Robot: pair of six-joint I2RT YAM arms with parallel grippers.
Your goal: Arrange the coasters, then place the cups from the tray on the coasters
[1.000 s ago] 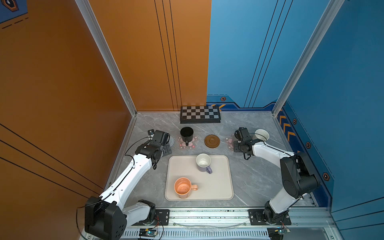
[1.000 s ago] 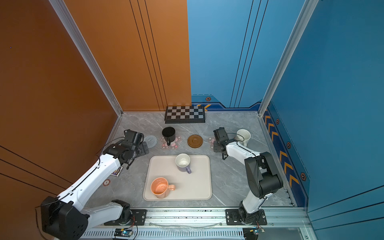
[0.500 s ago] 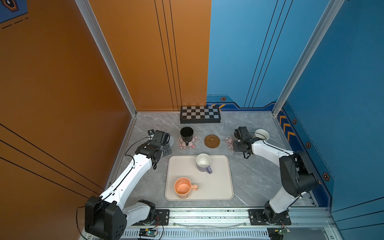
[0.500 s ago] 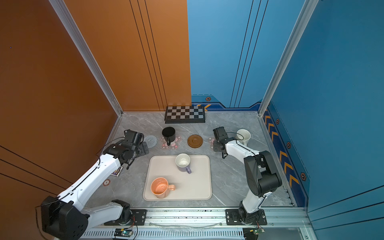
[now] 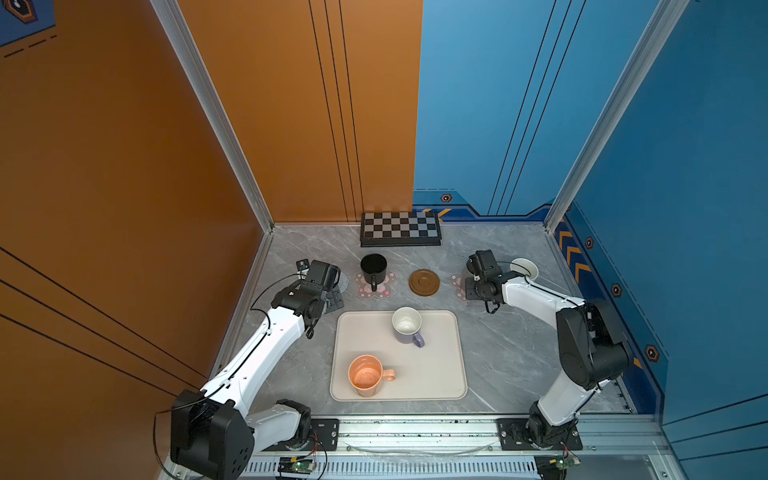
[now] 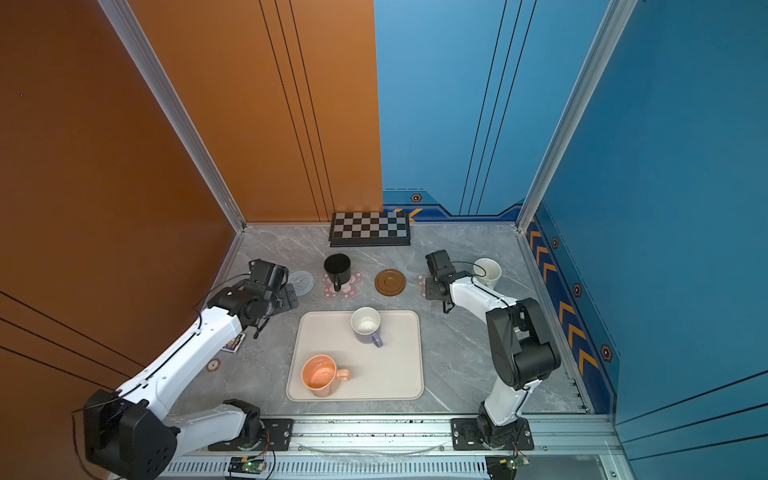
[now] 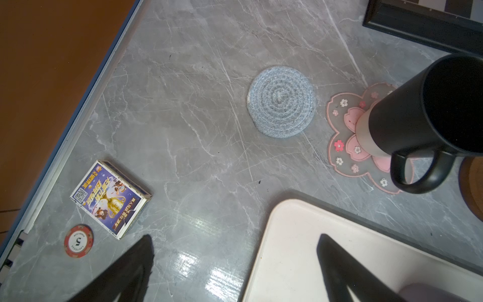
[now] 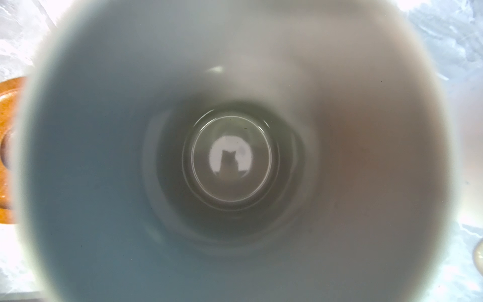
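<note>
My right gripper (image 5: 478, 286) hangs over the right pink flower coaster (image 5: 456, 282), shut on the grey cup (image 8: 235, 157), whose inside fills the right wrist view. The top views hide that cup. The black cup (image 5: 373, 268) stands on the other pink coaster (image 5: 384, 289), beside the brown wooden coaster (image 5: 424, 282). The blue-grey coaster (image 7: 282, 102) lies bare next to my open, empty left gripper (image 7: 235, 243). On the tray (image 5: 436, 374) stand the lavender cup (image 5: 406, 328) and the orange cup (image 5: 365, 376). The white speckled cup (image 5: 524, 268) stands far right.
A checkerboard (image 5: 400, 228) lies against the back wall. A card box (image 7: 111, 198) and a red poker chip (image 7: 78, 241) lie by the left wall, close to my left arm. Walls close in the table on three sides.
</note>
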